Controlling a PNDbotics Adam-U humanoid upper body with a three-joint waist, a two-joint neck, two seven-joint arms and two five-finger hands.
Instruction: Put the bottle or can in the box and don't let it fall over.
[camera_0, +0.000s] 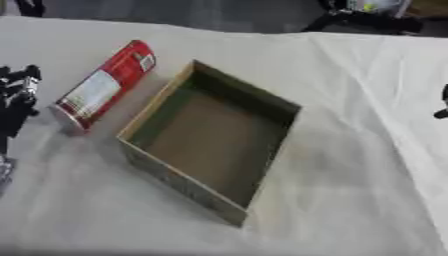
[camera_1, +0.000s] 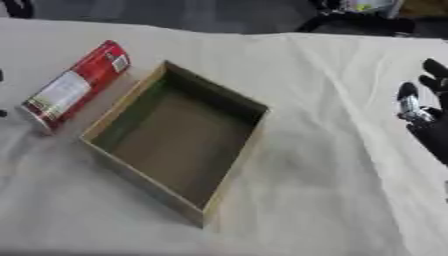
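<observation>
a red can (camera_0: 103, 86) with a white label lies on its side in the upper left of the frame, on the white cloth that covers the desk (camera_0: 350, 190). its long axis runs from upper right to lower left, the lower end toward the left edge. it is outside the box, just beside the box's left wall, and the two do not touch.

the box (camera_0: 210, 134) is an open, shallow cardboard tray in the middle of the frame, turned so one corner points toward the bottom edge. its brown floor is bare, and the inner walls look greenish.

the left hand (camera_0: 19, 95) shows at the left edge, level with the can, near its lower end but apart from it; it holds nothing, and i cannot tell how its fingers are set. the right hand (camera_1: 426, 117) shows at the right edge of the right eye view, well apart from the box, with its fingers pointing up and spread, holding nothing.
</observation>
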